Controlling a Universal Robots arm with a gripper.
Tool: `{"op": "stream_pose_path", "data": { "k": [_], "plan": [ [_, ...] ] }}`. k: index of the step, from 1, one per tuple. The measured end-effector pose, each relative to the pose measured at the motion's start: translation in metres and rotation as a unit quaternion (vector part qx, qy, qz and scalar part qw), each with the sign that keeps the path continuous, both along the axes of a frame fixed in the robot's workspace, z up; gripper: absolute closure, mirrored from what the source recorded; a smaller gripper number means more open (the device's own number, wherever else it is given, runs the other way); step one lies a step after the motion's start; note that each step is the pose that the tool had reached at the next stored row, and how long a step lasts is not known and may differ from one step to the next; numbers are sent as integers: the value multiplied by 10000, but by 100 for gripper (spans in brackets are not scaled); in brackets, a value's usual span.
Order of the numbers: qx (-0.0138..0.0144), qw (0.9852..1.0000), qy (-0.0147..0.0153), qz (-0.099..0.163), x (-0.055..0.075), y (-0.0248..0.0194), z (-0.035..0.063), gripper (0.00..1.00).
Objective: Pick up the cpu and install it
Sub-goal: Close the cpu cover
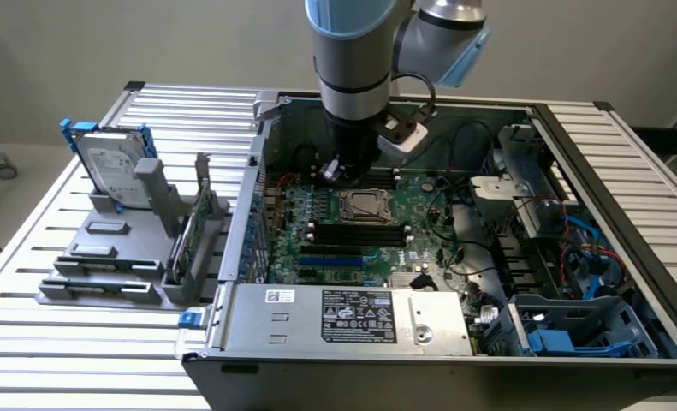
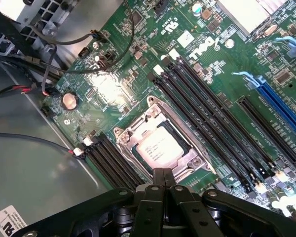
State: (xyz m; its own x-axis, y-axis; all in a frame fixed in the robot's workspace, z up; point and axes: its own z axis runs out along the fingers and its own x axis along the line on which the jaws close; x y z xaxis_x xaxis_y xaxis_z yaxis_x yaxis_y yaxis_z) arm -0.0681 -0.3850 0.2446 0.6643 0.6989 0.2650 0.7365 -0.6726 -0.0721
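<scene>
The cpu [image 2: 158, 148], a silvery square chip, lies flat inside the metal socket frame [image 2: 195, 159] on the green motherboard [image 2: 222, 74]. In the exterior view the cpu [image 1: 365, 206] sits in the middle of the board inside the open computer case. My gripper [image 2: 164, 174] hangs just above the socket's edge, its two black fingers pressed together with nothing between them. In the exterior view the gripper [image 1: 335, 171] reaches down into the case just behind the socket, toward that view's left.
Long black memory slots [image 2: 212, 123] flank the socket. Loose cables [image 2: 49, 74] run along the case floor. A hard drive [image 1: 115, 167] in a blue bracket stands on a grey fixture outside the case. The power supply [image 1: 350, 317] closes the front; case walls [image 1: 252, 188] surround the board.
</scene>
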Motion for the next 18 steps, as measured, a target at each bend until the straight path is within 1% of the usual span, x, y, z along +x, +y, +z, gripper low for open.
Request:
{"op": "stream_pose_path", "data": {
  "k": [2,6,9,11,14,15,18],
  "plan": [
    [-1,10000,-1,-9,-16,-17,2,89],
    [0,10000,-6,-11,-59,-102,12,89],
    [-1,10000,-5,-28,-64,-148,59,89],
    [0,10000,-6,-70,-64,-166,89,89],
    [0,9999,-5,-168,-64,-179,112,89],
    [-5,9998,-5,-187,-64,-183,113,89],
    [-34,9998,-5,-212,-66,-202,113,89]
  ]
}}
